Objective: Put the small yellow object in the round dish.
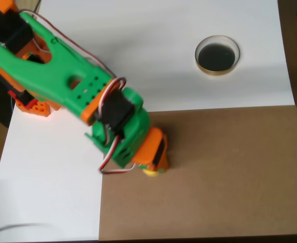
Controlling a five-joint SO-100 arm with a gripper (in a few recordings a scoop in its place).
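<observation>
- The round dish [217, 55] sits on the white part of the table [153, 45], toward the upper right of the overhead view, well apart from the arm.
- Its pale tan rim rings a dark, glossy black inside; nothing can be seen lying in it.
- The table has two surfaces: a white sheet across the top and down the left, and a brown board [229, 172] covering the lower right.
- The dish stands just above the edge where white meets brown, wholly on the white.
- The green and orange arm [62, 71] reaches in from the upper left corner and bends down toward the middle of the picture.
- The gripper [156, 161] points down at the brown board, close to the board's left edge.
- The small yellow object [151, 172] shows as a sliver of bright yellow right under the orange tip of the gripper, against the brown board.
- The arm's body hides the jaws from above, so whether they are spread, pressed together or pinching the yellow piece cannot be told.
- Red and white wires [114, 167] loop along the wrist, beside the yellow piece.
</observation>
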